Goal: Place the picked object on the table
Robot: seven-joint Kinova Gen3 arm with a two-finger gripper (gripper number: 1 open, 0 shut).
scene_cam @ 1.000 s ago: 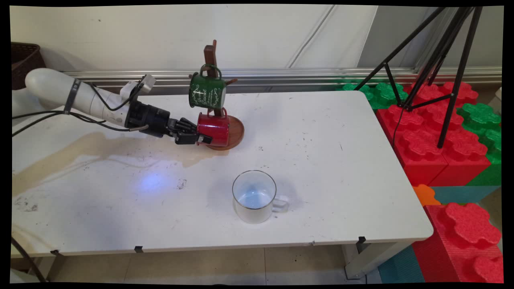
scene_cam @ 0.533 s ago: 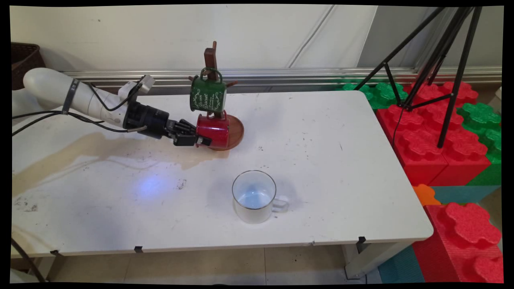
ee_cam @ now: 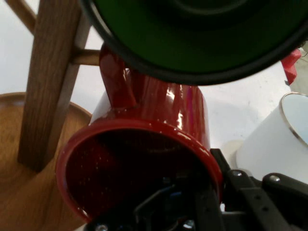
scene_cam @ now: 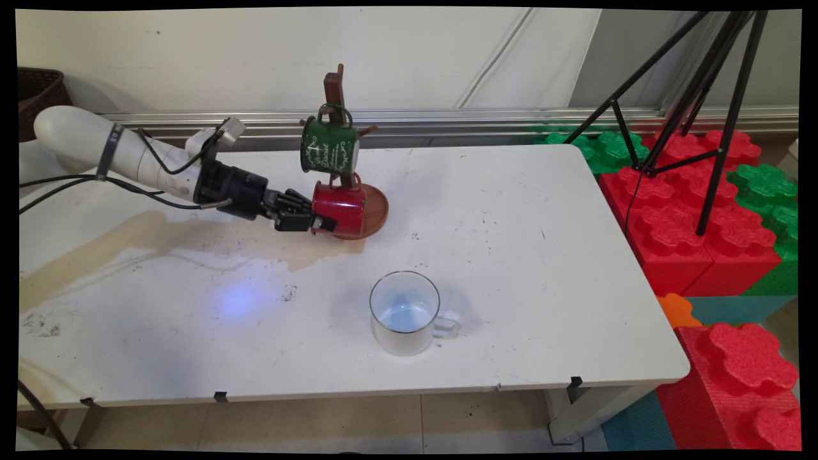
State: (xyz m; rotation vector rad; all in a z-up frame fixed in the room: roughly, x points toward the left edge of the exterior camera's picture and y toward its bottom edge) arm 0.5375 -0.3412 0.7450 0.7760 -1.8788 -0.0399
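The green mug [scene_cam: 330, 147] hanging on the wooden stand [scene_cam: 335, 89] has white curly writing on its side. The letters are too small to read for sure. There is also a small white cross shape next to the writing. No other words, numbers or signs can be read anywhere, not on the red mug [scene_cam: 339, 207] or the white mug [scene_cam: 404, 313].
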